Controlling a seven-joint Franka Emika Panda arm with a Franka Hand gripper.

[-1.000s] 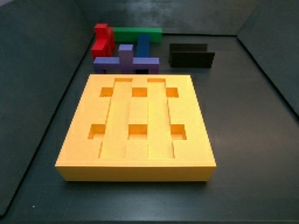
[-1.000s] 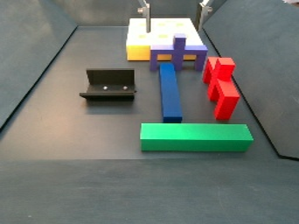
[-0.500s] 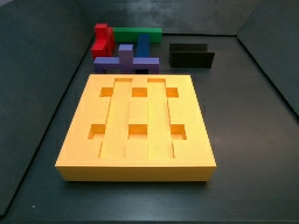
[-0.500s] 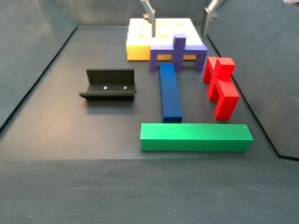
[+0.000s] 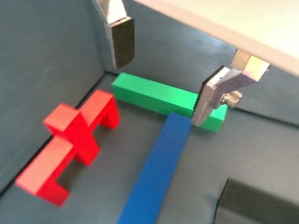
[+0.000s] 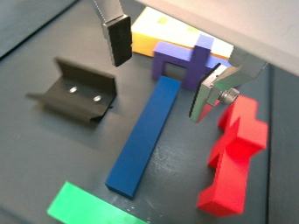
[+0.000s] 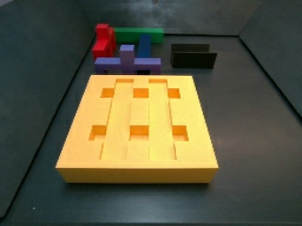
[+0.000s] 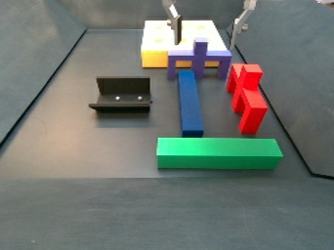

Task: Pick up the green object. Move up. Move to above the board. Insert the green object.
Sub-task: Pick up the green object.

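The green object [image 8: 218,152] lies flat on the floor, well apart from the board [image 7: 137,128], just past the end of the blue bar [image 8: 190,102] and near the red block [image 8: 247,96]. To grasp it well, I'd bring the gripper [image 5: 167,72] down centred over its length, fingers [image 5: 121,41] straddling its narrow width. The gripper hangs high above the pieces, pointing down, its fingers spread wide and empty; in a side view only the fingertips [image 8: 174,14] show near the top edge.
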